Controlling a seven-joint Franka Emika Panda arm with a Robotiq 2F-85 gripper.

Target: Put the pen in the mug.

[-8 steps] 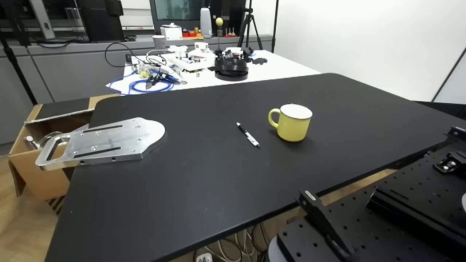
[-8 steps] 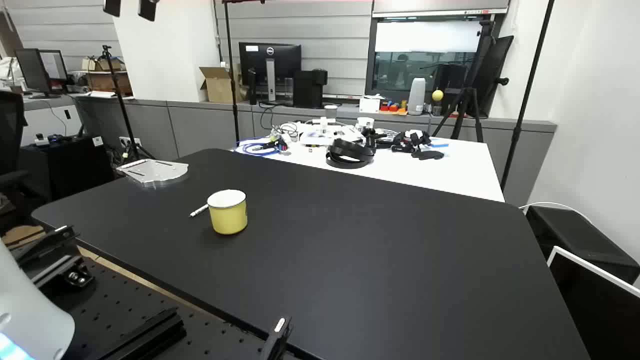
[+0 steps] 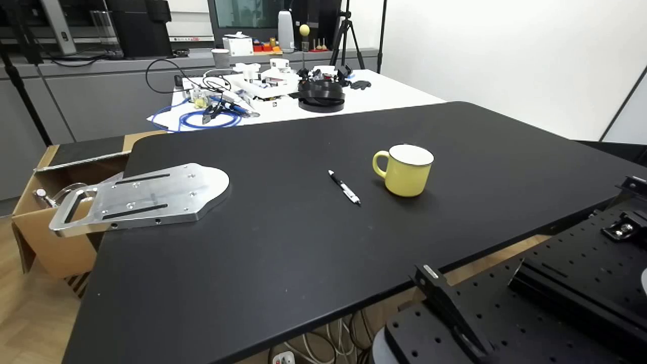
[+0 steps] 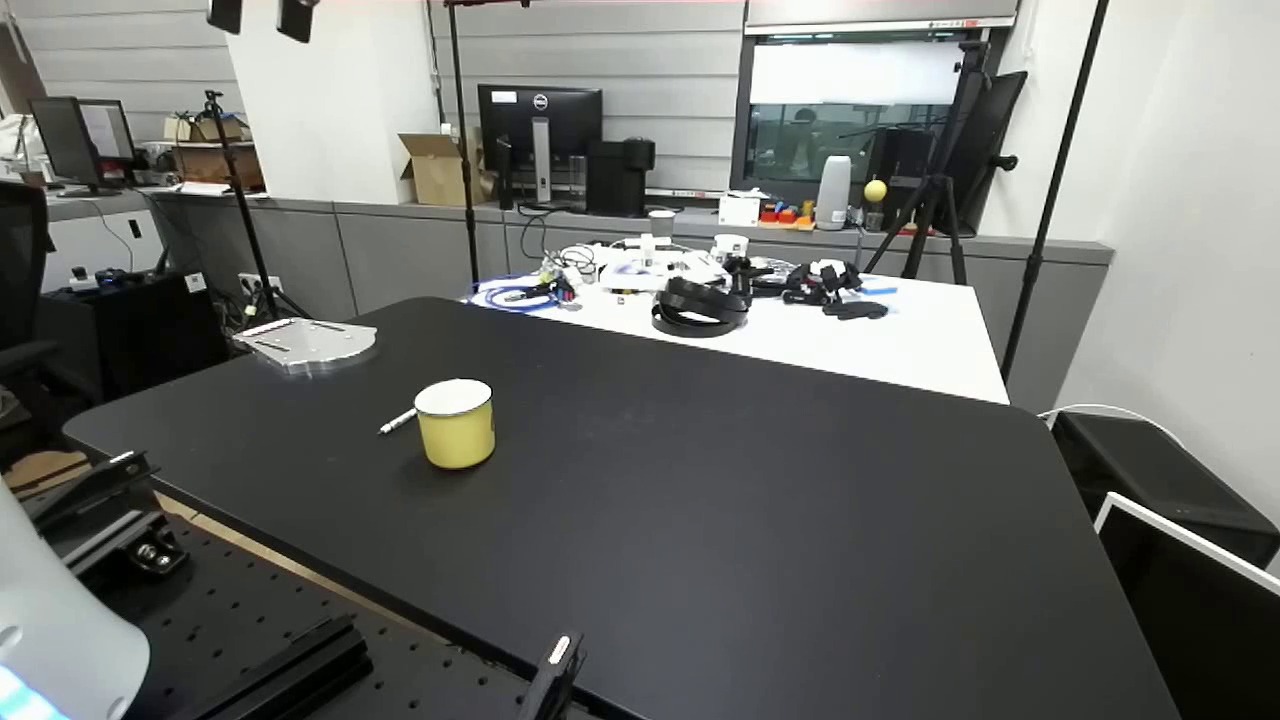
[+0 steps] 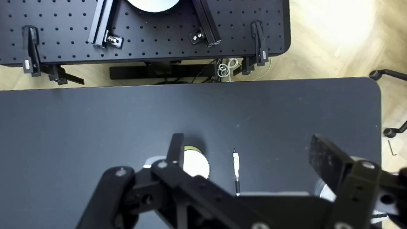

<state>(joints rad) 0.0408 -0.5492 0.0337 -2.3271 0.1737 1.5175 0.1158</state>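
Yellow mug (image 4: 457, 440) part-hides pen (image 4: 398, 421) in an exterior view | wrist view: gap between | pincer (image 5: 249, 149) spread wide

This looked like a robotics lab with a touch of office about it. Just beside the black table (image 3: 242, 283) ran a pegboard (image 5: 152, 35), carrying bolted rails (image 5: 102, 22) and a white robot arm (image 4: 60, 620). A slotted metal plate (image 3: 156, 192) overhung the black table's edge, and a cardboard box (image 3: 65, 247) stood next to that edge. Beyond the black table, a white table (image 3: 404, 96) was heaped with cords (image 3: 222, 125) and loose parts (image 3: 268, 90). Farther past the black table stood a tripod (image 4: 935, 200) and a computer monitor (image 4: 575, 120); an office chair (image 4: 18, 260) stood off to one side of it.
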